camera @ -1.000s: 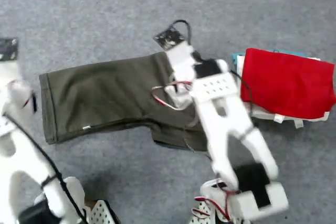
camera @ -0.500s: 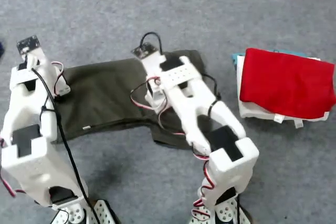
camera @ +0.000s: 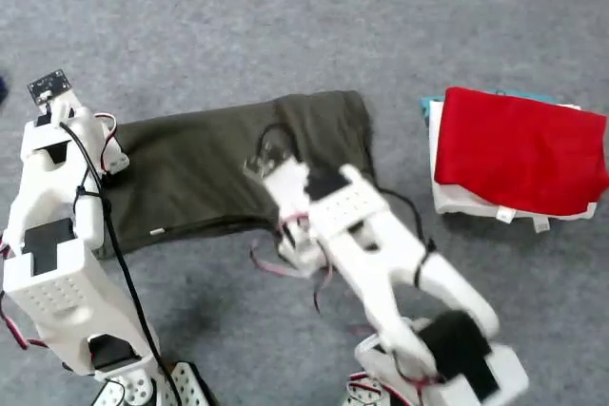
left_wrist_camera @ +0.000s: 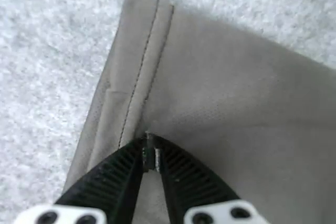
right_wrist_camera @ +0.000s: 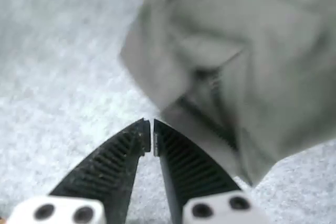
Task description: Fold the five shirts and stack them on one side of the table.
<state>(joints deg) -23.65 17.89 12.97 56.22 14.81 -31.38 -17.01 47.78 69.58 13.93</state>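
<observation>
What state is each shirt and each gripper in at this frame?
olive shirt: spread on the table, partly folded, not stacked.
red shirt: folded, on top of the stack.
white shirt: folded, under the red shirt.
left gripper: shut, pinching the olive shirt near its hem.
right gripper: shut, holding nothing, over the table beside the olive shirt's edge.

The light is bright and soft, and it falls from above on the grey felt table (camera: 476, 64). The two white plastic arms (camera: 381, 254) shine the most. A soft dark shadow lies on the table between them, just under the edge of the dark green cotton shirt (camera: 209, 168). In the right wrist view the folds of the shirt hold small dark shadows. In the left wrist view the cloth is lit evenly, with a thin shadow along its sewn hem
</observation>
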